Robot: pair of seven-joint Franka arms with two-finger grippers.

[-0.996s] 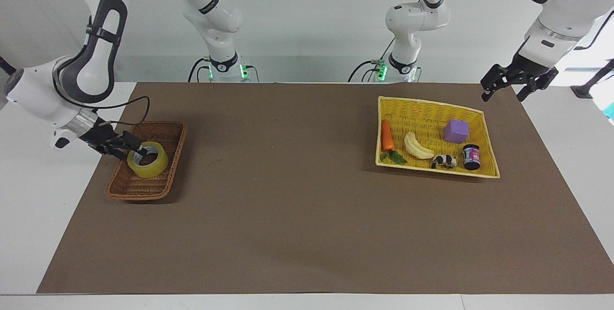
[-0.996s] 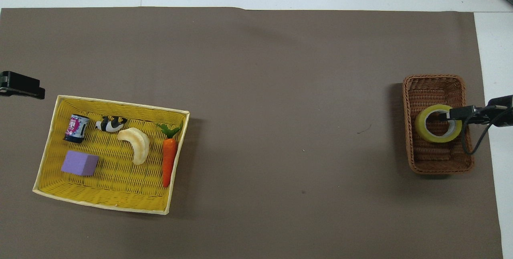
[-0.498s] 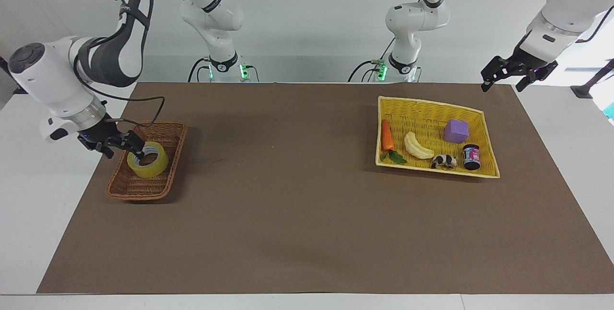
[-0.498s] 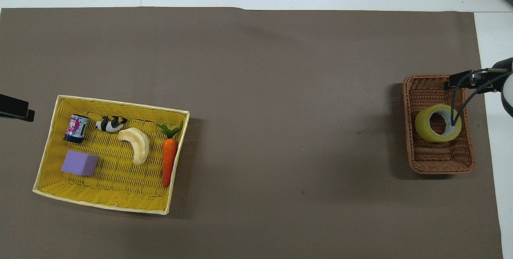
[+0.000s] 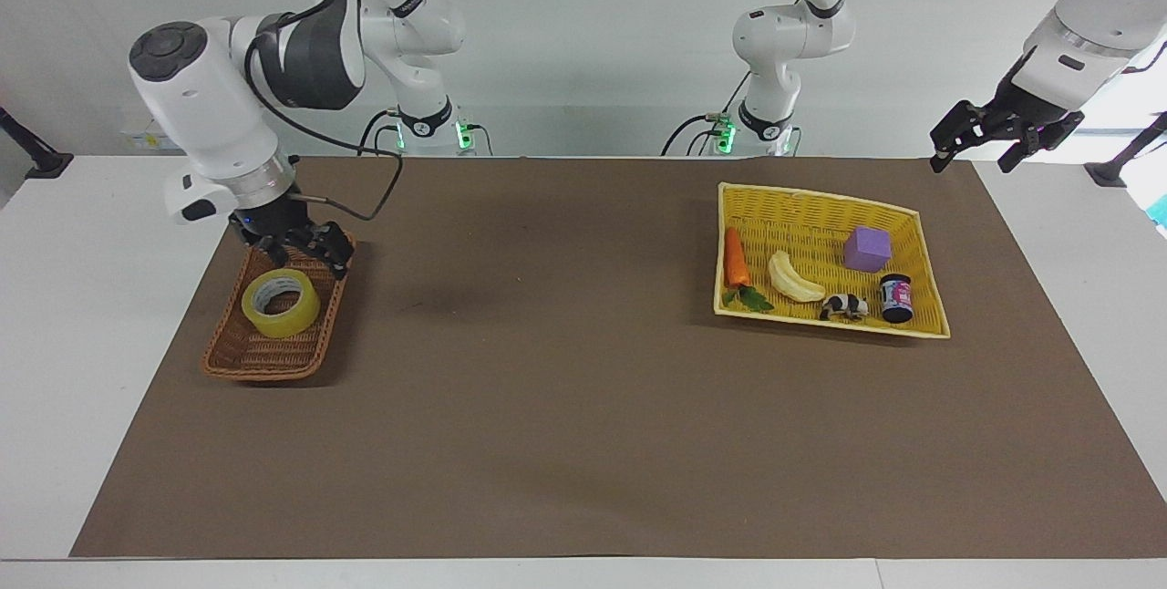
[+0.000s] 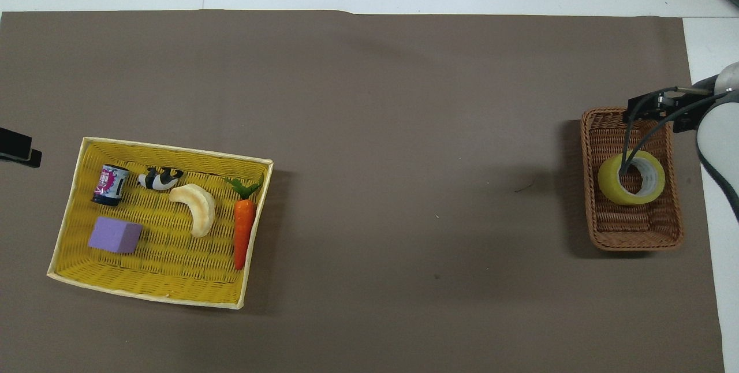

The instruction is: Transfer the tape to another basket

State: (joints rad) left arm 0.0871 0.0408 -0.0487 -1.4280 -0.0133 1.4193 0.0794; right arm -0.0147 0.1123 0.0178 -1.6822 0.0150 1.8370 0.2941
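Note:
The yellow tape (image 5: 294, 321) (image 6: 607, 183) lies flat in the small brown wicker basket (image 5: 264, 363) (image 6: 635, 239) at the right arm's end of the table. My right gripper (image 5: 308, 261) (image 6: 658, 113) hangs open over that basket, raised clear of the tape, with nothing between its fingers. Its cable droops across the roll in the overhead view. My left gripper (image 5: 972, 156) (image 6: 14, 149) waits open in the air at the left arm's end, over the mat's edge beside the yellow basket (image 5: 821, 204) (image 6: 173, 272).
The yellow basket holds a carrot (image 5: 736, 259), a pale banana (image 5: 791, 279), a purple cube (image 5: 866, 249), a small can (image 5: 896, 298) and a black-and-white toy (image 5: 844, 306). A brown mat (image 5: 547, 343) covers the table between the two baskets.
My right gripper has lifted off the tape and swung up over the brown basket; the tape stays in it. The left gripper has drifted slightly outward.

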